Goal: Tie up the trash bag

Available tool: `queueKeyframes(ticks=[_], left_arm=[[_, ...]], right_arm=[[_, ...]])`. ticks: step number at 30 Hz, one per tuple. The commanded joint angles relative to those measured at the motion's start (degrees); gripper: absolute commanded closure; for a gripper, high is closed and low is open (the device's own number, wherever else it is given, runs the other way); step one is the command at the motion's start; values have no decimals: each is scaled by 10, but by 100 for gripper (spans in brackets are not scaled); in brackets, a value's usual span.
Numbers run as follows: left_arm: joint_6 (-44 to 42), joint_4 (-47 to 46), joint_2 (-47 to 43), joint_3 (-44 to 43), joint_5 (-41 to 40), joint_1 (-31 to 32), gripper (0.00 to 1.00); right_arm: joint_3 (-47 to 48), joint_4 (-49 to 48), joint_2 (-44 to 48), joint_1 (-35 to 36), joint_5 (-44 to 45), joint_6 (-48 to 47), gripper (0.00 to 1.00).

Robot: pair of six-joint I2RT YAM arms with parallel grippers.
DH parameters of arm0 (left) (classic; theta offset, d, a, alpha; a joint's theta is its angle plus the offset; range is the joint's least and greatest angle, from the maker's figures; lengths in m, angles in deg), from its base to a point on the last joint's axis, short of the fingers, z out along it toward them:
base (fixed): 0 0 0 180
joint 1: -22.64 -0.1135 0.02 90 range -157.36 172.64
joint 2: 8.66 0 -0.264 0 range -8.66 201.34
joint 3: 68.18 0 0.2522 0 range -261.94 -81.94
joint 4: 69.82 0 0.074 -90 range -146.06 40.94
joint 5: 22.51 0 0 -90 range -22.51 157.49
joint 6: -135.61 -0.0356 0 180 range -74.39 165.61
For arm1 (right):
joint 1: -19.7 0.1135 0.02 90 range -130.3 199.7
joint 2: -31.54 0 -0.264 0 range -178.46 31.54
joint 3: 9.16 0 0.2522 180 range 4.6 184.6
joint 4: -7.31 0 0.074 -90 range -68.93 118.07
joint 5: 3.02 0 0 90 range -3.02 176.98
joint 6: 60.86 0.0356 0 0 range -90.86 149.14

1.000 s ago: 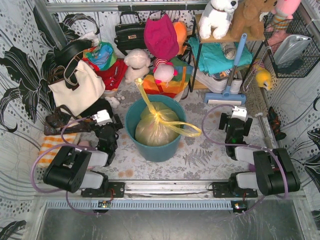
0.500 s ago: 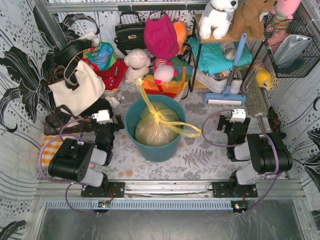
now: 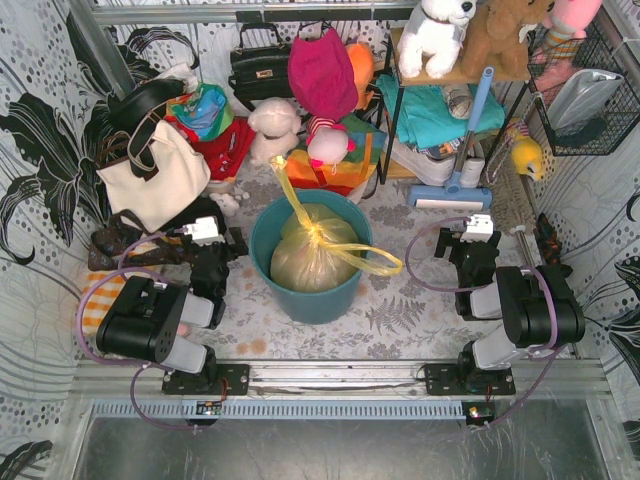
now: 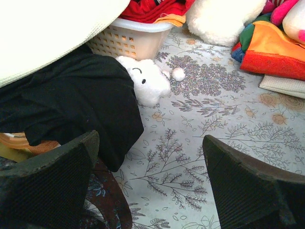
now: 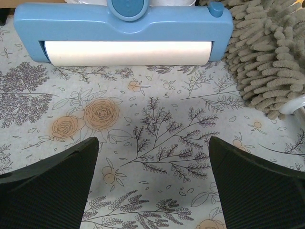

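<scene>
The yellow trash bag (image 3: 305, 255) sits in the round teal bin (image 3: 263, 262) at the middle of the floor. Its neck is knotted (image 3: 318, 235), with one tail pointing up and back (image 3: 283, 182) and one lying over the bin's right rim (image 3: 375, 263). My left gripper (image 3: 203, 218) is left of the bin, open and empty, low over the floral cloth (image 4: 181, 157). My right gripper (image 3: 478, 210) is right of the bin, open and empty. The bag shows in neither wrist view.
A cream tote bag (image 3: 150, 175) and dark cloth (image 4: 71, 105) lie by the left gripper, with a small white plush (image 4: 147, 81) and a white basket (image 4: 128, 40). A blue lint roller (image 5: 124, 33) and a beige mop pad (image 5: 267, 52) lie ahead of the right gripper. A shelf (image 3: 440, 120) stands behind.
Both arms have moved only slightly over the last second. The grippers drew slightly closer to the bin. The bag has not moved.
</scene>
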State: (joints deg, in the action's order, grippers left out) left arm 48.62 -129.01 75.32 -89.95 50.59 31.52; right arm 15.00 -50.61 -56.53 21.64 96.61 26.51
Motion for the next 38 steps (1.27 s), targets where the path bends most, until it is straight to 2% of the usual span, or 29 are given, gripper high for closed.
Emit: queueKeyframes(ticks=[1, 38], left_arm=[[4, -16, 1, -15, -3, -5, 2], [7, -6, 1, -20, 11, -13, 2]], right_arm=[[3, -37, -2, -3, 3, 1, 3], [6, -35, -1, -2, 7, 3, 3]])
